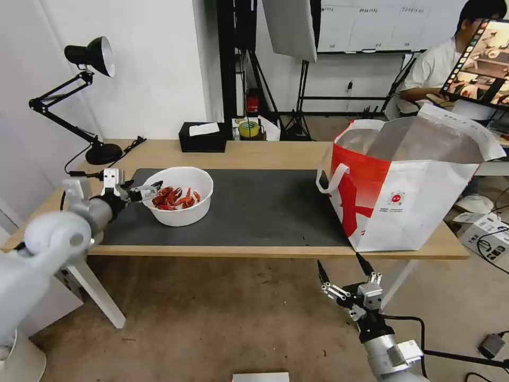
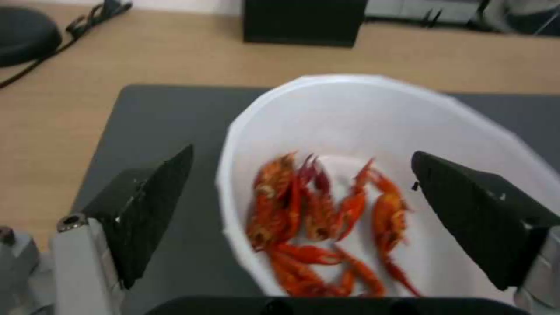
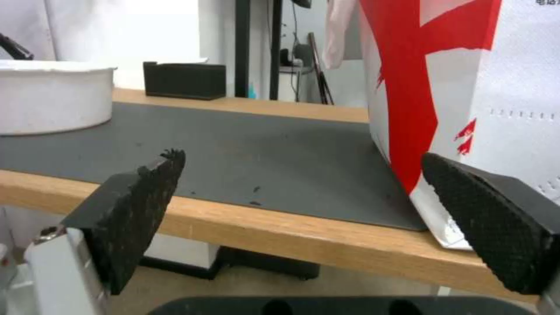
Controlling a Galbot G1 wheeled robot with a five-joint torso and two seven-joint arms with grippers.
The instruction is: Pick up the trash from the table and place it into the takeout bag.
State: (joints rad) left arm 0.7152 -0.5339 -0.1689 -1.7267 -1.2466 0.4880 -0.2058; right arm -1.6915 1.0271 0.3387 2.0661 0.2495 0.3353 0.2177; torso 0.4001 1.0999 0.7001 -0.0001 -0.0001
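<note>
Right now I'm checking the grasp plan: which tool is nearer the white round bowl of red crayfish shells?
Left. The left tool is open astride the white round bowl's near rim; the right tool hangs open in front of the table edge, near the red-and-white takeout bag.

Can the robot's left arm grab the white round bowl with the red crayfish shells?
Probably yes. The left gripper is open at the white round bowl's near rim, one finger outside the wall and one above the red crayfish shells. Nothing blocks it.
</note>
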